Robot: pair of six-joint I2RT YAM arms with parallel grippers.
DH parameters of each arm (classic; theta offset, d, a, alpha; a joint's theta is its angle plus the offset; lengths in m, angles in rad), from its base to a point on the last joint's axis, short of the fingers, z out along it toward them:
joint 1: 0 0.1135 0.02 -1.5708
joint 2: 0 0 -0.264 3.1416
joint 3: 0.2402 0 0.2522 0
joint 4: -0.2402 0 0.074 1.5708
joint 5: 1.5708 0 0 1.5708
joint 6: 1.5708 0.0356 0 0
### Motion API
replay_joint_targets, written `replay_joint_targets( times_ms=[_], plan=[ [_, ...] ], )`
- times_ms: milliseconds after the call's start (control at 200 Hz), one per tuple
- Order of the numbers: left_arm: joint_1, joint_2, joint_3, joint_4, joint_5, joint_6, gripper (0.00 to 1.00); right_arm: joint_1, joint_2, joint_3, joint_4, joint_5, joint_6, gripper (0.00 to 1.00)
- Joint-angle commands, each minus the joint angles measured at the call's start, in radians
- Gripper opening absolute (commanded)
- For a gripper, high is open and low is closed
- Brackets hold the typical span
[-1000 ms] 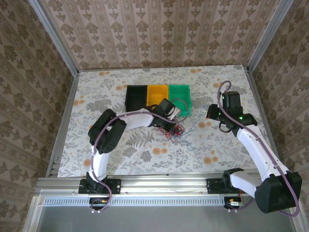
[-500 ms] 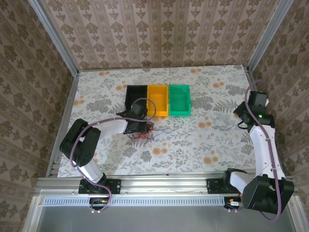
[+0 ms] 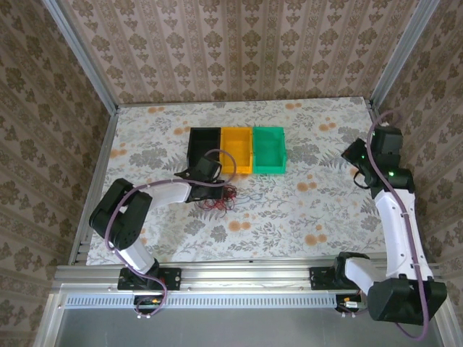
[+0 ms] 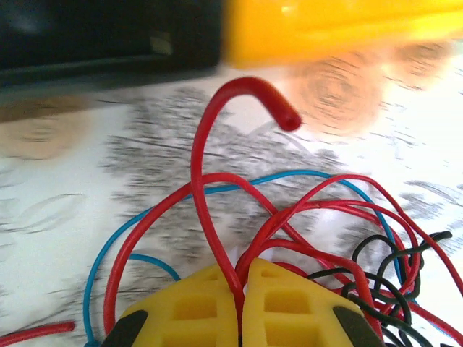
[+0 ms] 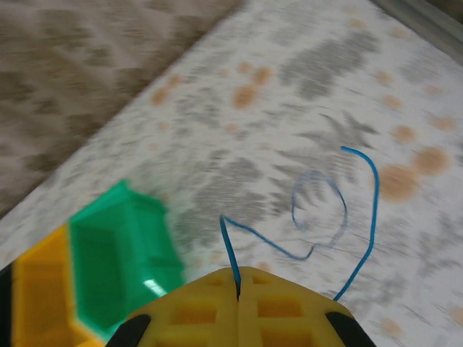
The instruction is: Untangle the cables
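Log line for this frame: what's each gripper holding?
left gripper: shut on red cable | right gripper: shut on blue cable | tangle: near black bin

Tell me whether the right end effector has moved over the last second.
Yes. The right end effector has swung rightward, away from the green plastic bin toward the right edge of the floral-patterned table, pinching a thin blue wire.

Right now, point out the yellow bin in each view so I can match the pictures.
Top external: yellow bin, middle of the row.
Left wrist: blurred, along the top right edge.
Right wrist: bottom left corner, left of the green bin.
Shared landmark: the floral table.
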Motion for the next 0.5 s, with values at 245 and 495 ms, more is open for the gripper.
replay_joint_targets(
  times_ms=[245,495],
  plan=[
    [0.041,0.023,-0.055,0.145,0.179,0.059,0.00,0.266,0.195,0.335,0.077,-0.046,-0.100,0.00],
    [0.047,0.012,-0.076,0.154,0.160,0.045,0.00,0.355,0.445,0.453,0.135,-0.078,-0.115,0.00]
  ],
)
